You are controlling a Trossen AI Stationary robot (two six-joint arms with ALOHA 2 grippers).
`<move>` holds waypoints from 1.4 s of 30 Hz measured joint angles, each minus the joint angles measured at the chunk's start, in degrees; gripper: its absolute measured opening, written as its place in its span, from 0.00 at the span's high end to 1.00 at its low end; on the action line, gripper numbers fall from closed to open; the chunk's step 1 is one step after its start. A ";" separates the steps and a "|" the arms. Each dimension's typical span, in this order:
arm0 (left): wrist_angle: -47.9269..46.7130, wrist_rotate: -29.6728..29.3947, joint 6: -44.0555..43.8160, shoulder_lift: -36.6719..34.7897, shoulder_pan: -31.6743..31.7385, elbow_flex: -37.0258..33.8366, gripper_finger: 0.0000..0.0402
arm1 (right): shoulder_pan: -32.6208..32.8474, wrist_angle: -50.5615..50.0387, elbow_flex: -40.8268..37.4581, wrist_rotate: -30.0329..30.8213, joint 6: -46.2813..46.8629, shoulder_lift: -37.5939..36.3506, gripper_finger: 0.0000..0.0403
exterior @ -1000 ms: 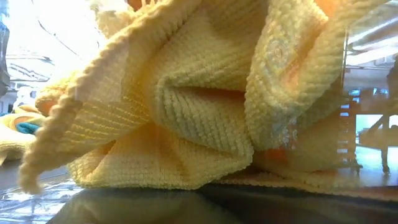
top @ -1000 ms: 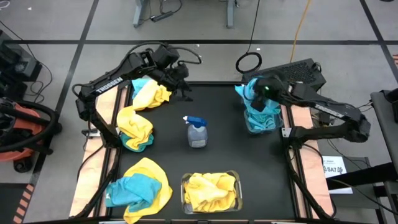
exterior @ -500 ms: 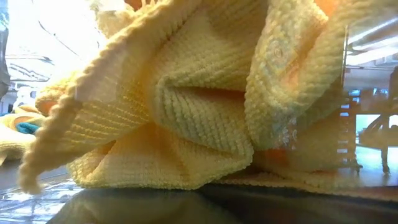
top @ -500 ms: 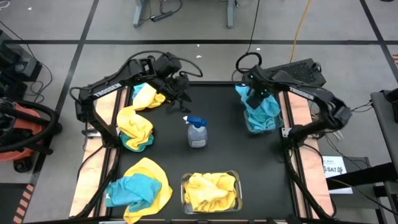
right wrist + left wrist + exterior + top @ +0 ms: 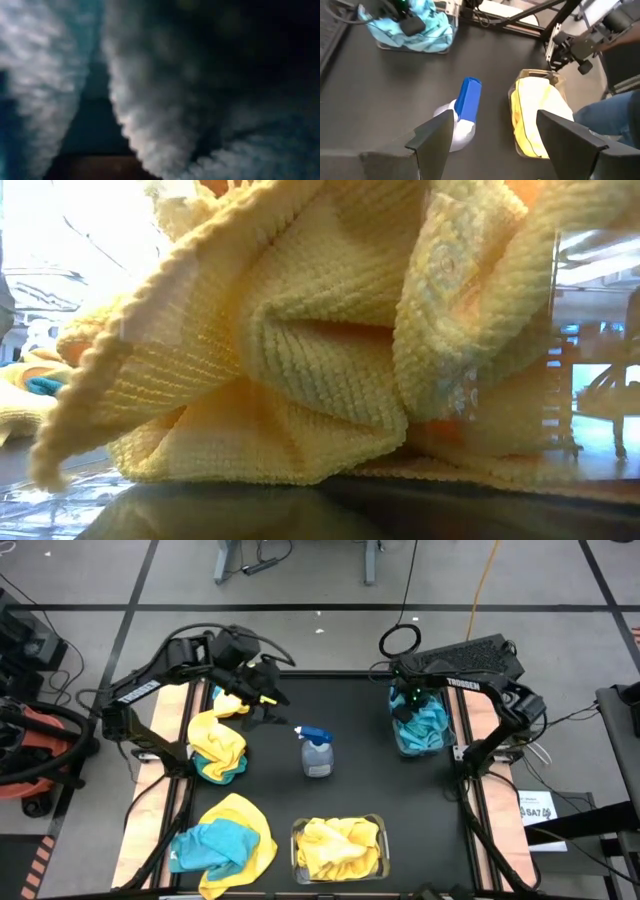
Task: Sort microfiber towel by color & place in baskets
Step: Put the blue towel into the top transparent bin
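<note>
We see the left gripper [image 5: 268,698] spread wide and empty at upper left, beside a yellow towel [image 5: 218,737]. The right gripper [image 5: 405,700], pressed shut, sits in the teal basket [image 5: 421,745] at upper right. We judge the cloths light and limp; pinch a raised fold.

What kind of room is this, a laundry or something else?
Probably a robotics lab or workshop, not a laundry. Two robot arms flank a black work table, cables trail over a grey floor marked with tape lines, and the towels look like practice items.
</note>
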 joint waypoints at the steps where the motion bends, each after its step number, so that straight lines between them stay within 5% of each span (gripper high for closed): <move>1: 0.00 -0.70 -0.45 -0.61 -0.17 0.00 0.29 | 0.00 0.21 -0.21 -0.37 -0.02 0.28 0.99; 10: -0.11 -2.84 -0.78 -2.80 -0.19 0.00 0.29 | 0.00 0.02 -0.22 -1.68 -0.09 -1.58 0.87; 27: -0.11 -2.97 -0.92 -2.89 -0.17 0.00 0.28 | 0.07 -6.66 -0.39 -8.87 3.71 -22.72 0.47; 42: -6.58 -4.02 -1.23 -4.33 -0.17 0.00 0.28 | 0.07 -9.46 0.94 -13.32 5.00 -37.52 0.43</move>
